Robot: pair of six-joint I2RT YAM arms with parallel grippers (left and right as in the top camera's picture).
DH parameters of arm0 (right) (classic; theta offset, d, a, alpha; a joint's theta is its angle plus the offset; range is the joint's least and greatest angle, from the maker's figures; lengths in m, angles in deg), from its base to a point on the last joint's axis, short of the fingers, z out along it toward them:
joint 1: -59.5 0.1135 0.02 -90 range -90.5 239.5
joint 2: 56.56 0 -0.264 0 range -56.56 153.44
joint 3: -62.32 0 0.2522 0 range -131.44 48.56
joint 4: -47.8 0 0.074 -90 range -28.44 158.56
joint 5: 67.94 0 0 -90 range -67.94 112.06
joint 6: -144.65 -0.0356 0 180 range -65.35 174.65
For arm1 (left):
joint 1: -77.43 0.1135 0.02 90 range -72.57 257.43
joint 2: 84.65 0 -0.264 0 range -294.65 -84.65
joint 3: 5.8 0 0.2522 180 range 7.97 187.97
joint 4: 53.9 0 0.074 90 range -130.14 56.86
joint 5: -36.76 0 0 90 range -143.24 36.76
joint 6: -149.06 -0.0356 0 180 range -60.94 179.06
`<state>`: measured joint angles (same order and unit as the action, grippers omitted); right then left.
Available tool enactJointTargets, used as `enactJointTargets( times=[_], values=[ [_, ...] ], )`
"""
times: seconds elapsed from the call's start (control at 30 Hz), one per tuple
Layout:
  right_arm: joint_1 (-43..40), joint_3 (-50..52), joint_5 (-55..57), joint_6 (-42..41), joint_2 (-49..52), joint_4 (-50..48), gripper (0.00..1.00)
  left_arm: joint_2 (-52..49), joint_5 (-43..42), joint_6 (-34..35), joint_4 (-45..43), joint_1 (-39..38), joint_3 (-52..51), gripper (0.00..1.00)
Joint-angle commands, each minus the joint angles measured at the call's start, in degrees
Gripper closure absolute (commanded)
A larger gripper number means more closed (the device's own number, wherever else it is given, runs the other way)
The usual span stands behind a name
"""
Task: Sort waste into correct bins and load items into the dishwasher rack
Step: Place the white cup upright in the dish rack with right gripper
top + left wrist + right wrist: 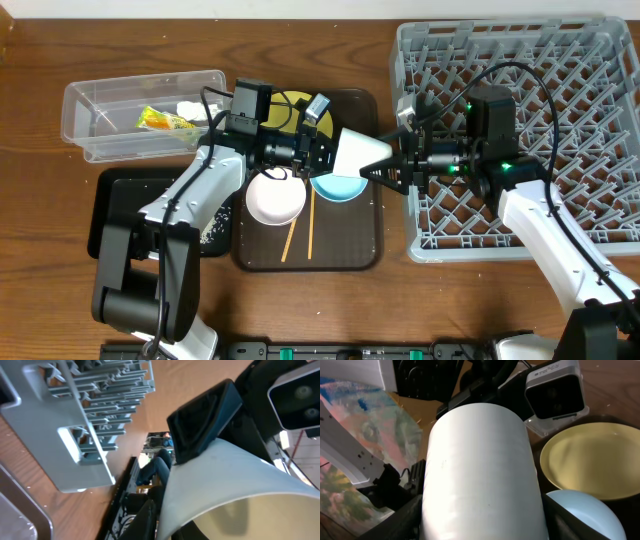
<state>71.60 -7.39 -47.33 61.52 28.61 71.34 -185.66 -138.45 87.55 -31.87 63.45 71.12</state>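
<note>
The left gripper point(322, 150) has its fingers point(205, 425) clamped on the small pale cup point(362, 150). One black pad is pressed flat to the cup's outer wall near the rim, and the other is inside the cup's mouth. The cup lies on its side in the air between the two arms. The right gripper point(385, 170) sets its fingers point(402, 520) astride the other end, dark edges close against both sides; whether they squeeze it I cannot tell. Below lie the light blue bowl point(335, 187) and the yellow plate point(590, 460) on the dark brown serving tray point(350, 250). From overhead the left arm covers much of the plate.
</note>
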Motion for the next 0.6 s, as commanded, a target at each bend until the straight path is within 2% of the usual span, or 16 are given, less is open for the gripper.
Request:
enactJointTargets(
  times=[0.0,0.1,0.17,0.33,0.37,0.57],
  values=[
    [0.2,-0.9,0.55,0.17,0.31,0.7,0.51,0.39,3.48,-1.03,-0.24,0.74,0.72,0.85],
    [0.02,-0.9,3.67,-1.62,0.31,0.96,0.57,0.39,5.4,-2.54,0.17,1.9,0.72,0.83],
    [-0.66,-0.9,5.99,-2.62,0.31,0.98,0.63,0.39,5.46,-3.23,0.42,3.17,0.72,0.77],
    [-3.26,-0.92,10.54,-5.07,0.28,1.01,0.89,1.31,11.65,-6.91,5.27,8.63,0.72,0.75],
    [-3.74,-0.92,11.61,-5.7,0.28,1.01,0.99,1.77,13.75,-8.37,7.45,9.73,0.72,0.75],
    [-6.21,-1.33,20.7,-7.26,-1.11,4.57,0.99,8.09,32.15,-21.46,25.07,16.02,0.74,0.75]
  ],
)
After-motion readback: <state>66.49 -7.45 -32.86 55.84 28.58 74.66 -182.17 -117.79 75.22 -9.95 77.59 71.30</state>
